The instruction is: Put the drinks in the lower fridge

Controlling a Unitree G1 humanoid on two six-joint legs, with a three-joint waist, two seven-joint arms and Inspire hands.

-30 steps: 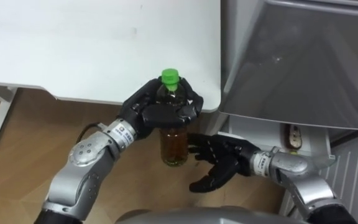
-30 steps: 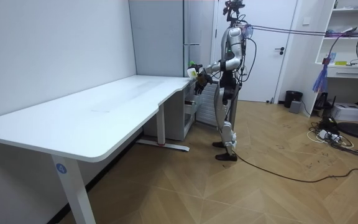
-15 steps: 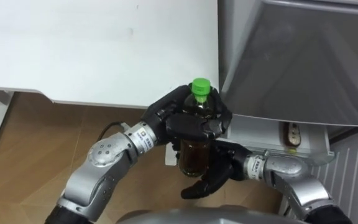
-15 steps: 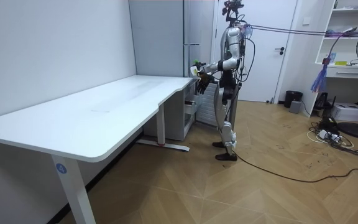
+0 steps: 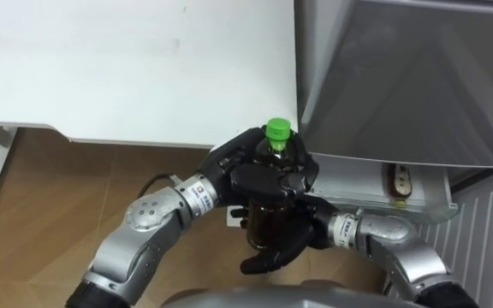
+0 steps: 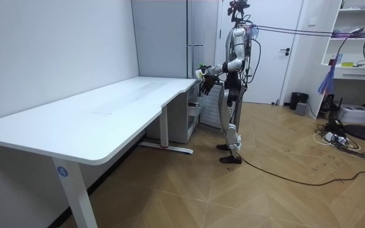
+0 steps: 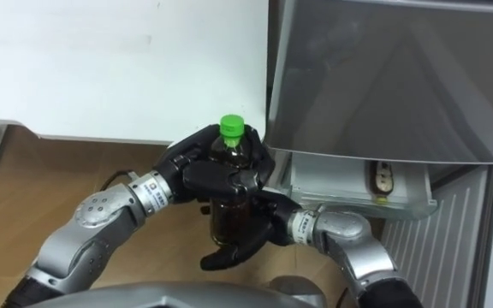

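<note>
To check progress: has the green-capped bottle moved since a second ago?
Yes. In the left hand, the bottle shifted right, closer to the corner of the white table and the fridge.

Both eye cams sit on the head, facing steeply down, v. close: desk [image 5: 101,68] edge far left, fridge [image 5: 400,77] front right, bottle [image 5: 268,221] centre. Same scene in both, right eye's just offset sideways. Room cam stands well off by the desk's near end, looks along it to robot & fridge at far end; shares desk, fridge w/ eye cams.
</note>
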